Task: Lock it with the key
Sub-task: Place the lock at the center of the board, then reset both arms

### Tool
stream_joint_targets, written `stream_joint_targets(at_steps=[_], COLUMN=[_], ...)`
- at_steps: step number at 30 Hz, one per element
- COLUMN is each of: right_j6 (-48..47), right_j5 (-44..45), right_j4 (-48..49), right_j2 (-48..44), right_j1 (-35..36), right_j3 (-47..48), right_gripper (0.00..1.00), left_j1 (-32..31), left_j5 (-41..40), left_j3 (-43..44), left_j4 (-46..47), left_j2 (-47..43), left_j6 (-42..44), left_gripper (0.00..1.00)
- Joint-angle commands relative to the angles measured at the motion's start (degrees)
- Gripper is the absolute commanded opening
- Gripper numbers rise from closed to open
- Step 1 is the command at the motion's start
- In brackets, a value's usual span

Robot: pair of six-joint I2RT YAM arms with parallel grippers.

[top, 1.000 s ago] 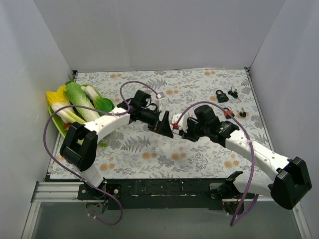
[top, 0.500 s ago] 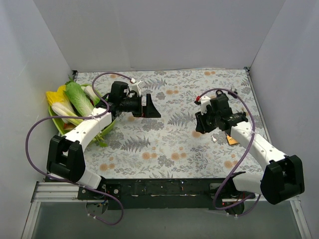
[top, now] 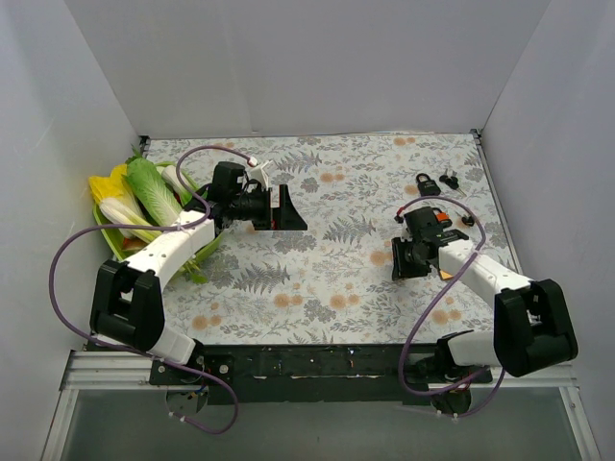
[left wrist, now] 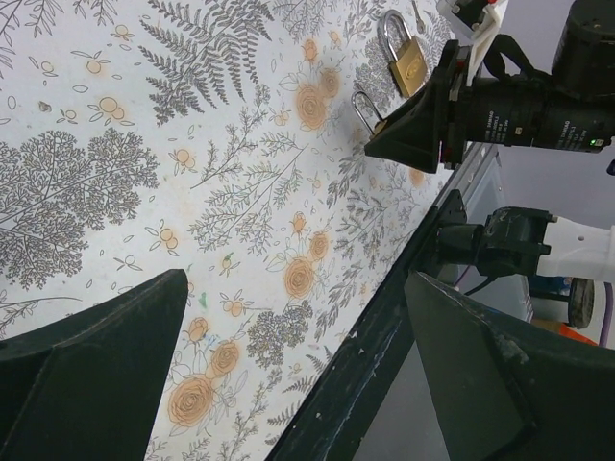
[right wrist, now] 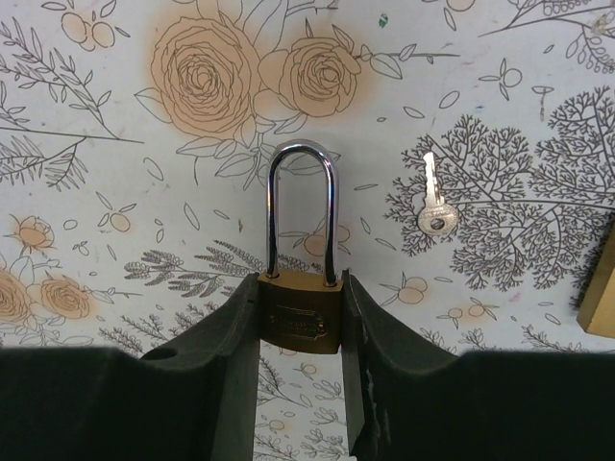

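Top view: right gripper (top: 402,261) sits low on the floral table (top: 317,288), right of centre; the arm hides what it holds. Left gripper (top: 288,213) is at left-centre, well apart. One black padlock (top: 428,185) and some black-headed keys (top: 449,179) lie at the far right, with a heap of leafy vegetables (top: 144,197) at the left edge. Left wrist view: own fingers spread wide, nothing between them. Across the table, a loose brass padlock (left wrist: 409,65) lies flat; near it the shackle of the gripped brass padlock (left wrist: 363,104) pokes out. Right wrist view: fingers clenched on that padlock's body, both shackle legs apparently seated. One silver key (right wrist: 434,205) lies flat just right of the shackle, not touching. Judgement: padlock secured, key not yet fetched. The next move calls for the right gripper to release the padlock beside the thin key; no view shows the keyhole. Count: brass padlocks 2, black padlock 1, silver key 1; black-headed keys too small to count
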Motion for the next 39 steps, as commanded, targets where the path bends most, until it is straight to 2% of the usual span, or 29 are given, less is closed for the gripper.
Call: stream_joint_targets(at_steps=[1,3,7,9,10,12,13,16,23,28,32,39], right_j6=[2.08,3.13,4.72,5.25,5.69,5.95,6.04,6.31,2.8,-5.98,-11.96,-16.55], right_j5=[1.57,2.1,1.57,0.78,0.61,0.52,0.52,-1.59,-0.54,-0.36,-6.59,-7.66], right_j4=[4.34,4.6,5.04,4.95,4.87,4.43,4.16,2.5,-0.06,0.82,1.61,5.12], right_j2=[2.55,4.31,6.95,8.44,8.88,9.59,9.68,8.89,3.54,-1.13,-5.34,-11.94], right_j1=[0.05,0.13,0.05,0.13,0.13,0.05,0.13,0.13,0.04,-0.48,-5.12,-12.43], right_j3=[0.84,1.19,1.63,2.16,2.42,2.69,2.86,3.48,8.83,16.38,20.7,18.6], right_gripper=[0.01,0.04,0.24,0.3,0.41,0.53,0.64,0.83,0.89,0.94,0.95,0.96], left_j1=[0.38,0.38,0.47,0.47,0.47,0.47,0.47,0.47,0.82,2.84,7.66,11.46], left_j5=[1.05,0.7,-0.09,-0.18,-0.36,-0.62,-0.62,-1.15,-5.19,-9.32,-11.6,-17.93], left_j3=[-0.41,0.47,2.66,2.84,2.93,3.1,3.19,3.98,9.52,14.78,18.57,13.75], left_j4=[-0.23,-2.68,-6.91,-7.62,-7.71,-8.41,-8.85,-10.43,-16.58,-20.53,-22.65,-20.11], left_j2=[-1.78,-1.17,1.03,1.03,0.94,1.12,1.29,1.65,2.26,2.87,4.28,-1.86], left_j6=[1.11,1.73,4.28,4.99,5.07,4.99,5.16,5.51,9.11,12.63,13.69,14.48], left_gripper=[0.98,0.98,0.98,0.98,0.98,0.98,0.98,0.98,0.98,0.98,0.98,0.98])
